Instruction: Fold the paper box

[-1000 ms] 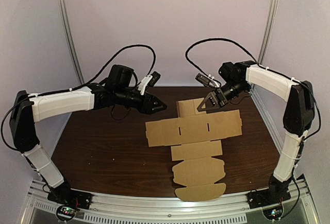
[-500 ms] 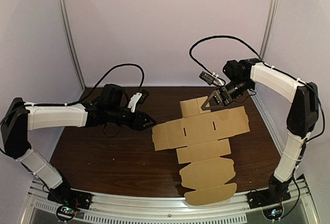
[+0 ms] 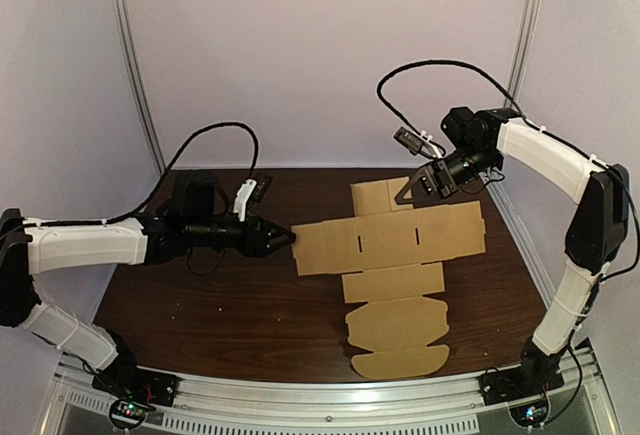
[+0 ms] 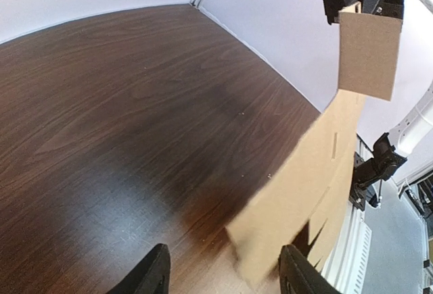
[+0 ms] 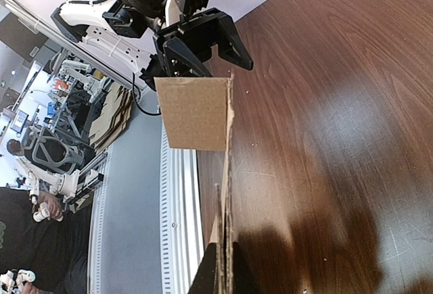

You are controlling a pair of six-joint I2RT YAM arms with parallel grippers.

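Lowered left tool (image 3: 288,238), spread, nears flat paper box (image 3: 400,243); right tool (image 3: 403,197) pinches it.

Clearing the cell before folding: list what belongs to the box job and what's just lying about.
Job: flat cardboard box; right gripper, gripping its far flap; left gripper, open at its left edge.
Just there: table; front rail.

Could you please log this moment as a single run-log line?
phase: pre-fold | box blank: unfolded, held above table | right gripper: shut on far flap, flap raised | left gripper: open, straddling left flap corner
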